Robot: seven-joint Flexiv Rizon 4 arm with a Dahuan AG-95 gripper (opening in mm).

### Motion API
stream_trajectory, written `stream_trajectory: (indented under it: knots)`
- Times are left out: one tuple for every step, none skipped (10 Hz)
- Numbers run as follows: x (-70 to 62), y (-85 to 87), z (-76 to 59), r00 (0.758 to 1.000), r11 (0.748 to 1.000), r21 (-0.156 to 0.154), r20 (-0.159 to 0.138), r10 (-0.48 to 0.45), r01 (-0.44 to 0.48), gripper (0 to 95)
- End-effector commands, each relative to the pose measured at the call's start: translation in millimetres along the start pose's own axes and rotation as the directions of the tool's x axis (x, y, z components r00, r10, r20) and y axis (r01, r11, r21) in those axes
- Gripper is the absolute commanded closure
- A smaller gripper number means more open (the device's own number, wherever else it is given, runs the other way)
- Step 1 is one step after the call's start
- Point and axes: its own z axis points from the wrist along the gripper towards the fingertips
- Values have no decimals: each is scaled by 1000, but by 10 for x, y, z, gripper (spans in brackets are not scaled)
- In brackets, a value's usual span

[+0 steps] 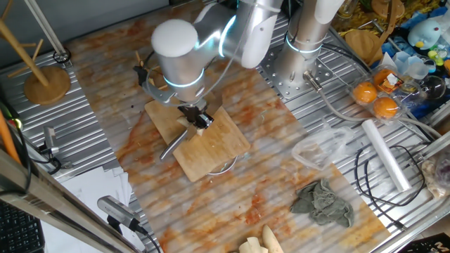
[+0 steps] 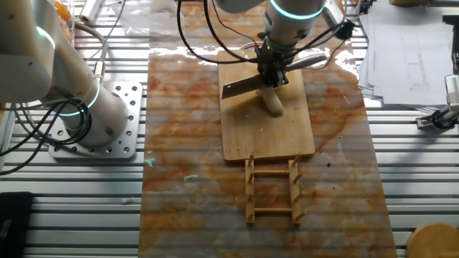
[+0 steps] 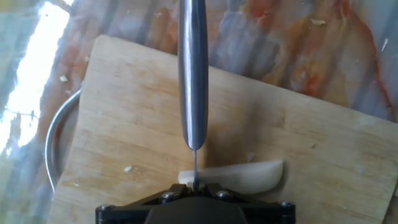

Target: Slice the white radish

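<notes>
Two fingers of the gripper (image 2: 273, 74) were clamped on a knife (image 2: 247, 86), its blade resting across the white radish (image 2: 271, 100) on the cutting board (image 2: 265, 132). A wooden rack (image 2: 272, 190) stood just near the board. The arm reached straight down.

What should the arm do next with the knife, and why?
Probably press the knife straight down. In the hand view its edge sits across the radish near one end, on the board, and the radish looks uncut. The gripper holds the knife.
</notes>
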Motion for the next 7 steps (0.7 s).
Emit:
stream_trajectory:
  knots:
    - [46, -3, -97, 999, 1000, 7, -15, -30, 30, 950]
    - [47, -3, -98, 999, 1000, 5, -12, -30, 30, 950]
    - [46, -2, -99, 999, 1000, 1, -10, -31, 31, 950]
    - [47, -1, -101, 999, 999, -3, -11, -32, 32, 950]
    - [46, 0, -101, 999, 999, -9, -11, -35, 34, 950]
    - [45, 3, -104, 999, 999, -18, -10, -32, 32, 950]
    - [45, 7, -107, 999, 999, -19, -12, -32, 32, 950]
